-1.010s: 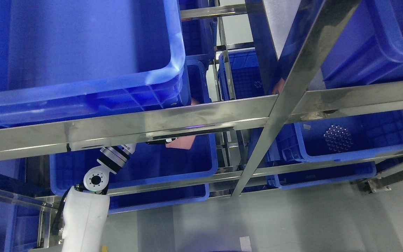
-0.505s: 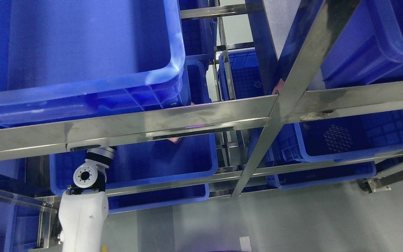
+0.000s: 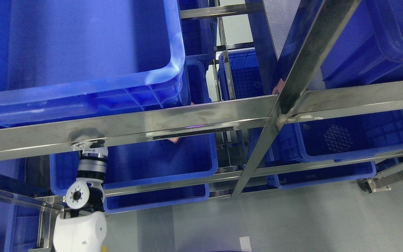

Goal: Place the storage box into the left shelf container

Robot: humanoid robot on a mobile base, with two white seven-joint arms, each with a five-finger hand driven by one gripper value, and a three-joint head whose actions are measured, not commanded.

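The left arm rises behind the shelf rail, which hides its hand, grip unreadable; a pink storage box edge shows inside the left container, apparently deposited.

Blue bins filling the frame's upper left & right. Silver steel shelf rails crossing mid-frame. White arm w/ black-and-silver wrist showing lower left. Pink box peeking at centre. Grey floor showing below.
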